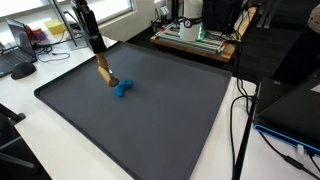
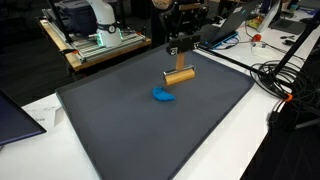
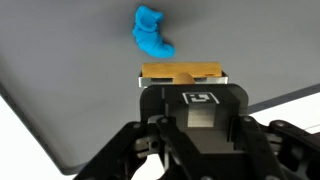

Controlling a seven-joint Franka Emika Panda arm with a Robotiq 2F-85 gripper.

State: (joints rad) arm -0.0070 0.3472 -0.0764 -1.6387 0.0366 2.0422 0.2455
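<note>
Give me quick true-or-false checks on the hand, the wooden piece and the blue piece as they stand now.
1. The hand is shut on the wooden piece. True.
2. The blue piece is held in the hand. False: it lies on the dark mat, next to the wooden piece.
3. In the wrist view a gap shows between the wooden piece and the blue piece. True.
4. The mat lies on the floor. False: it lies on a white table.
</note>
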